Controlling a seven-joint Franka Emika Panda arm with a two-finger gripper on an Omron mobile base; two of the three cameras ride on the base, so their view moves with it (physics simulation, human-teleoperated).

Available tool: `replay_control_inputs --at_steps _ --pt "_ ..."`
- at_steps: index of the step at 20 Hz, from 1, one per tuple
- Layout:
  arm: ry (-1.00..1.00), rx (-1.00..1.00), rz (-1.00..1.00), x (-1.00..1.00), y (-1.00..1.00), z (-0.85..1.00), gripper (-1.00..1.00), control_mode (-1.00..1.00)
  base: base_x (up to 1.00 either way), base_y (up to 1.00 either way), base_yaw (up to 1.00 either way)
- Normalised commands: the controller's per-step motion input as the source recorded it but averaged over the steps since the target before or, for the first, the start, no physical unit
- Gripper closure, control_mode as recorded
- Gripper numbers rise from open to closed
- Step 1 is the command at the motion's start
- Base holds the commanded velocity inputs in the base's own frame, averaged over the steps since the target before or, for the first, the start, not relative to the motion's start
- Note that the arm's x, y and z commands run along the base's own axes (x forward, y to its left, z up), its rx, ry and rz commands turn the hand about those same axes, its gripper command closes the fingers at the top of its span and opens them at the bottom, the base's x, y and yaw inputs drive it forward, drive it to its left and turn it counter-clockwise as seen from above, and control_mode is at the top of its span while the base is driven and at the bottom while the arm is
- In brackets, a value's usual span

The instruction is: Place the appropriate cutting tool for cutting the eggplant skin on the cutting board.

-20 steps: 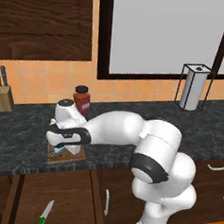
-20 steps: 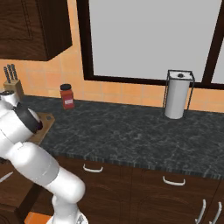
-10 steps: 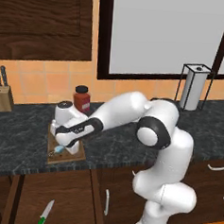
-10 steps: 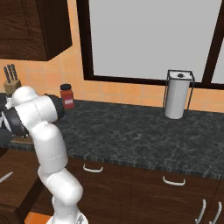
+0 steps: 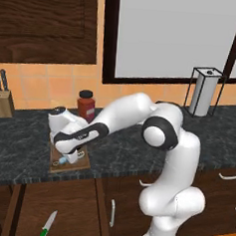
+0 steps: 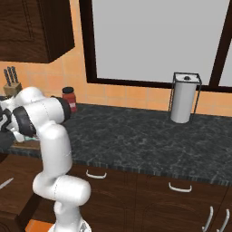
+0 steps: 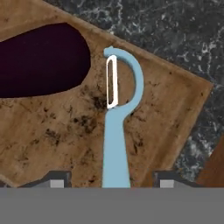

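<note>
The robot's pincer [image 7: 112,186] hangs over the cutting board [image 7: 52,131] on the dark worktop [image 5: 18,148], its fingertips spread well apart either side of the peeler [image 7: 116,131], which lies flat beside the eggplant [image 7: 39,59]. The peeler looks light, rigid and slim. Its straight blue handle seems the safer hold, not the looped head.
</note>
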Motion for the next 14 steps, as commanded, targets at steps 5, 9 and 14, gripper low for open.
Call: replay_control_inputs --at_steps 5,9,14 --pt "0.0 0.02 -0.08 -0.66 -0.78 0.77 -1.0 -1.0 0.0 0.0 0.0" --pt "0.0 0.1 -0.11 -0.66 -0.98 0.5 -1.0 -1.0 0.0 0.0 0.0" --pt "0.0 0.17 -0.12 -0.41 -1.0 0.18 -1.0 -1.0 0.0 0.0 0.0"
